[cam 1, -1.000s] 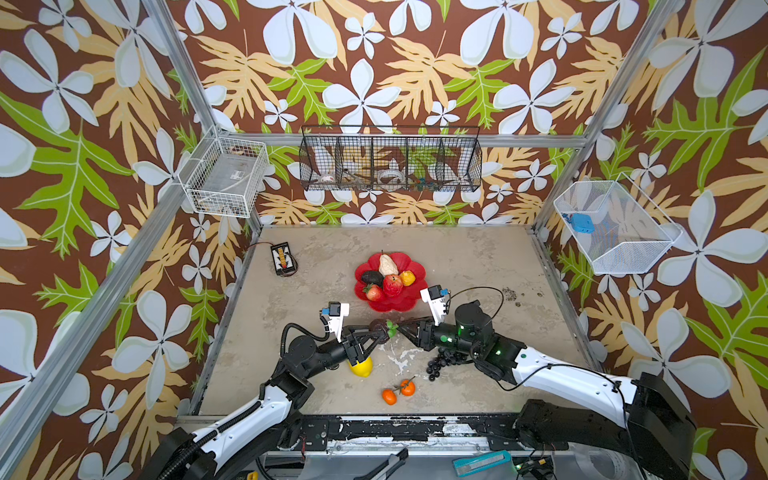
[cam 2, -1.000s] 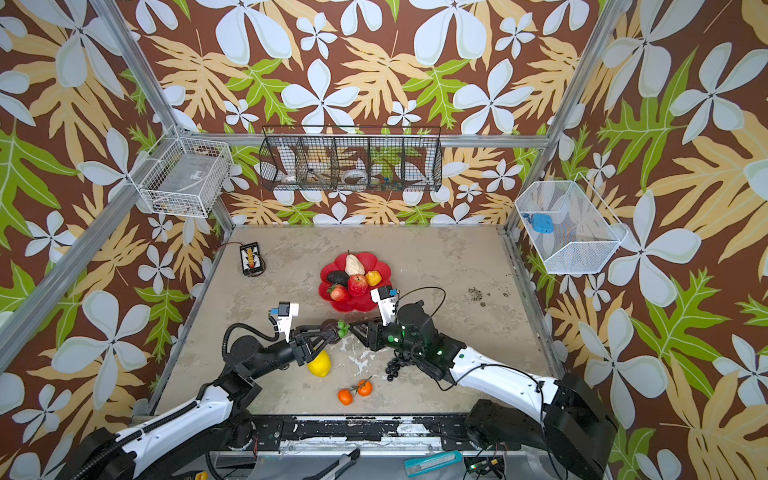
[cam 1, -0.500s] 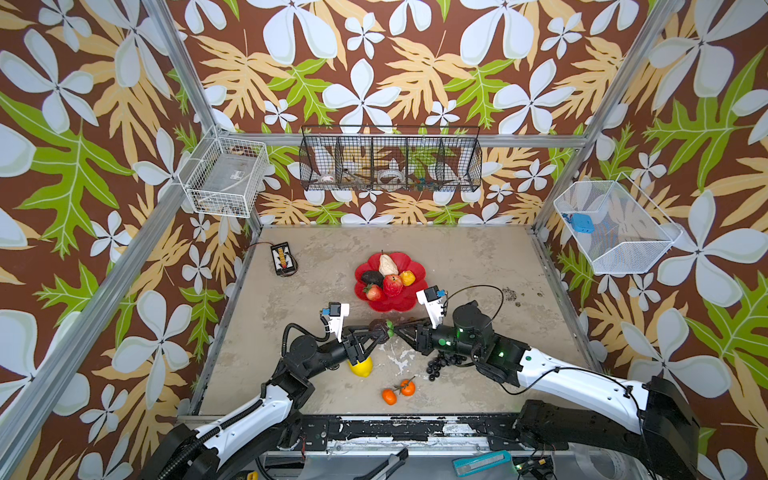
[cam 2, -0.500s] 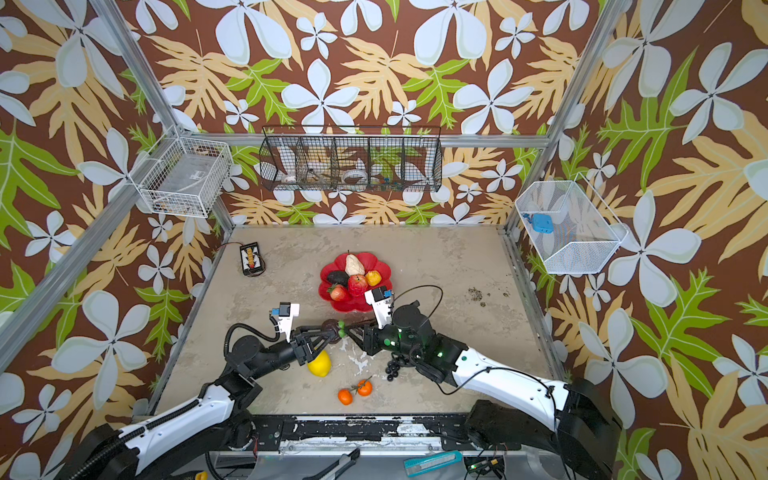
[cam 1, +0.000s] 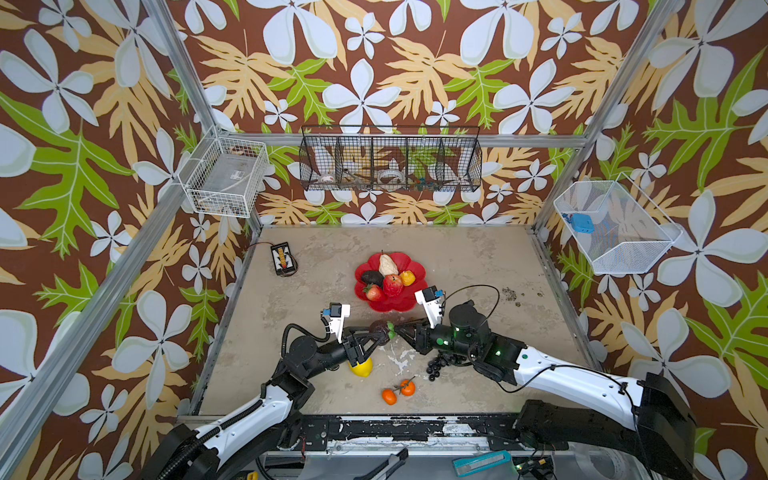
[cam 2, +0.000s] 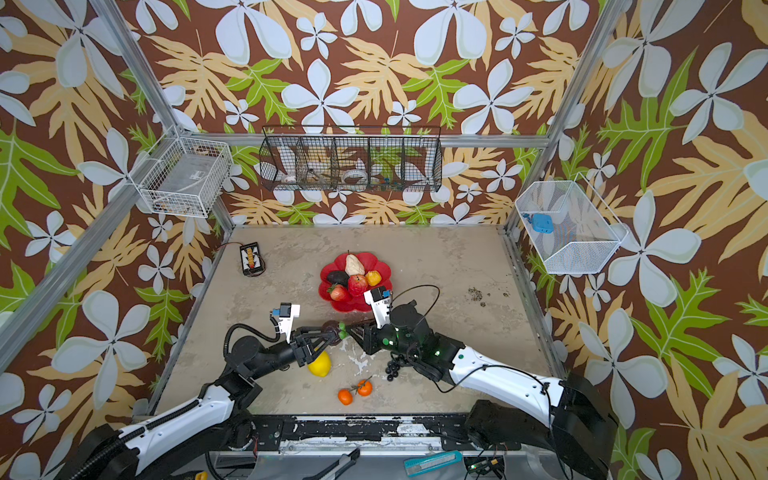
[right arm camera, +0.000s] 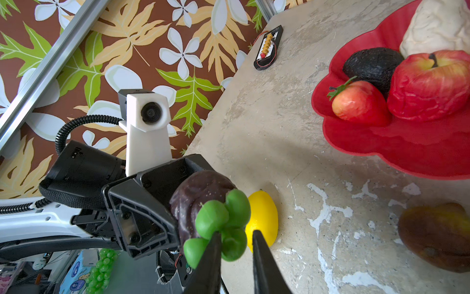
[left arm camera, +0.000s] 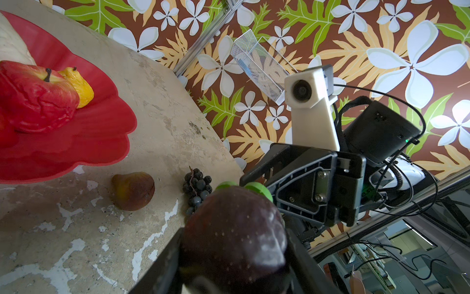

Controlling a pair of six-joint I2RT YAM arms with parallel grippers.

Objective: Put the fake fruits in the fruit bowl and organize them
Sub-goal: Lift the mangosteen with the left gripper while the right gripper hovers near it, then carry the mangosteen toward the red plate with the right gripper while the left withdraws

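Above the desk's (cam 1: 457, 257) front middle, our left gripper (cam 1: 380, 332) pinches the purple fruit (left arm camera: 229, 221). Our right gripper (right arm camera: 236, 234) has closed in, jaws narrowing around its green cap (right arm camera: 213, 219); we cannot tell if they grip yet. We judge a handover toward the fruit bowl (cam 1: 397, 305) mid-desk.

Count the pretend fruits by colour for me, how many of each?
Red: 2, apple and strawberry
Yellow: 2, lemon and small yellow fruit
Orange: 2, oranges
Black: 2, avocado and grape bunch
Beige: 1, pear
Brown: 1, brown fruit
Purple: 1, purple fruit in the left gripper
Total: 11
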